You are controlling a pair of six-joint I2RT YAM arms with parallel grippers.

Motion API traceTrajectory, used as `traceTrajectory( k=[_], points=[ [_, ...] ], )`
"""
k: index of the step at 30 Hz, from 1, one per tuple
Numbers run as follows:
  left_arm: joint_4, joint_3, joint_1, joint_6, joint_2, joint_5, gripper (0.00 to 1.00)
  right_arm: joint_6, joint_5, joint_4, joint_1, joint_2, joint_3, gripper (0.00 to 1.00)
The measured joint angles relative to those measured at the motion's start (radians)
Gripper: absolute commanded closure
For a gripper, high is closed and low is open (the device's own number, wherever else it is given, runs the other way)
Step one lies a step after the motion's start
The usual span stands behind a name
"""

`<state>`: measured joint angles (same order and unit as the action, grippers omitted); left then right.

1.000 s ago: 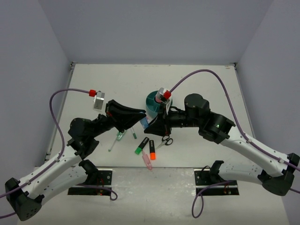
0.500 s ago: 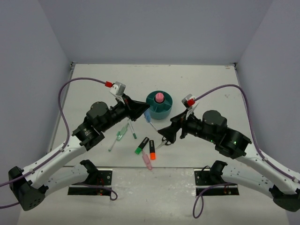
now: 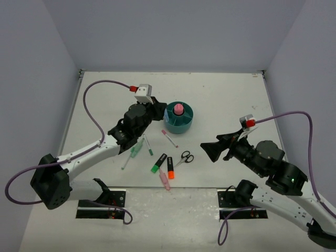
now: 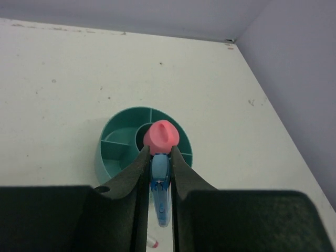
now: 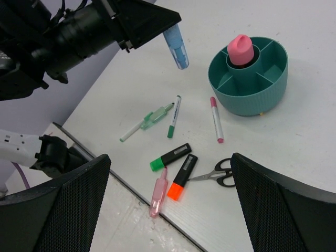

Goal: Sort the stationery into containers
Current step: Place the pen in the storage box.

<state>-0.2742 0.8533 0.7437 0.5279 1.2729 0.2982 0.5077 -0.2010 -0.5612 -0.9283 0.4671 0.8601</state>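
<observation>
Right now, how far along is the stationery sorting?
Early. Done: only the glue stick stands in the central well of the organizer. In hand: the left gripper is shut on the blue marker, near the organizer, not yet in it. Left on the table: green pen, white pen, red-tipped pen, green highlighter, orange highlighter, pink highlighter, scissors. The right gripper is open, empty.

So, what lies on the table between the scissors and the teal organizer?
A thin red-tipped pen lies flat between the scissors and the teal organizer; the right wrist view shows it clearly.
</observation>
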Motion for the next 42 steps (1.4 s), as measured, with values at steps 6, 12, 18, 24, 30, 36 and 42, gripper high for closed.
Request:
traceTrajectory(
  k=[6,12,18,24,30,36,42],
  points=[
    [-0.125,0.08,-0.101,-0.05,0.151,-0.054,1.0,0.017,0.003,-0.046,0.0,-0.032,-0.009,0.01],
    [-0.24,0.123,-0.226,-0.075,0.294,-0.241,1.0,0.028,0.016,-0.078,0.0,-0.086,-0.023,0.01],
    [-0.306,0.218,-0.259,-0.092,0.448,-0.47,1.0,0.027,0.054,-0.093,0.0,-0.109,-0.023,0.01],
    [-0.35,0.228,-0.27,-0.095,0.531,-0.579,1.0,0.027,0.088,-0.123,0.0,-0.132,-0.023,0.01],
    [-0.372,0.235,-0.292,-0.096,0.609,-0.636,1.0,0.027,0.096,-0.136,0.0,-0.171,-0.023,0.01],
    [-0.373,0.235,-0.297,-0.094,0.641,-0.658,0.57,0.027,0.111,-0.136,0.0,-0.188,-0.023,0.01],
    [-0.37,0.234,-0.297,-0.079,0.628,-0.665,0.24,0.023,0.125,-0.134,0.0,-0.183,-0.037,0.01]
  ],
)
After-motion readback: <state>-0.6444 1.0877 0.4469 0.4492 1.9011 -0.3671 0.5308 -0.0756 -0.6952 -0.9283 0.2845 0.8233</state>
